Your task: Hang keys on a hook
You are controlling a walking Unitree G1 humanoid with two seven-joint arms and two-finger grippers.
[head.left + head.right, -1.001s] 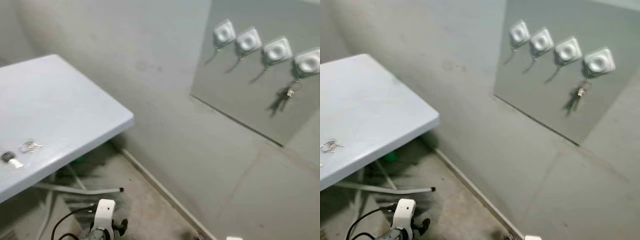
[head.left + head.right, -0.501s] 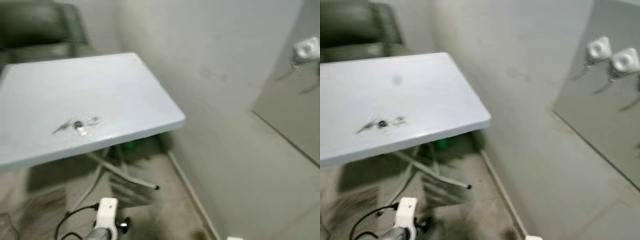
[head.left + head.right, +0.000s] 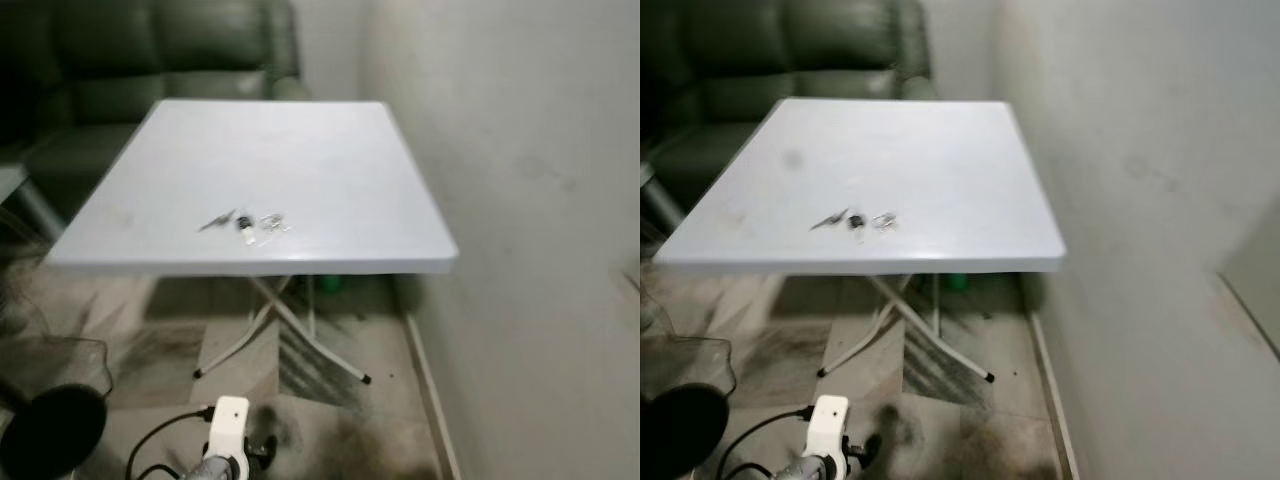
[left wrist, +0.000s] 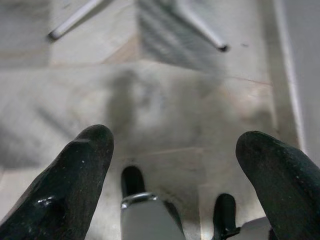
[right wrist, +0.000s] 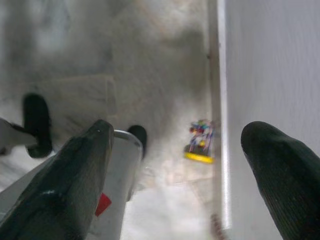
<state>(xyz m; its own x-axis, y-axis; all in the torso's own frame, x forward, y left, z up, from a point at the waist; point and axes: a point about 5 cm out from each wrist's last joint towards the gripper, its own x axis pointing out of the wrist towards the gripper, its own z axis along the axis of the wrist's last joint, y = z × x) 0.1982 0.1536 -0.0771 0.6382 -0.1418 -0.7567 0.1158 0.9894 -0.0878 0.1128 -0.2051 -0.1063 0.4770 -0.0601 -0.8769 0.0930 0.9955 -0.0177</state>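
A small bunch of keys (image 3: 245, 222) with a black fob and a ring lies on the white folding table (image 3: 290, 150), near its front edge. My left arm (image 3: 226, 440) hangs low in front of the table, well below the keys. My left gripper (image 4: 175, 150) points at the floor, open, with nothing between its black fingers. My right gripper (image 5: 175, 135) also hangs over the floor beside the wall, open and empty.
A dark green sofa (image 3: 150, 50) stands behind the table. A pale wall (image 3: 520, 150) runs along the right with a baseboard at the floor. Crossed table legs (image 3: 300, 340) stand underneath. A black round object (image 3: 50, 430) sits lower left. A small colourful object (image 5: 200, 142) lies by the wall.
The camera has swung left: the panel with hooks and hanging keys has left the picture, and the table with the keys now sits in the middle. Both arms still hang low.
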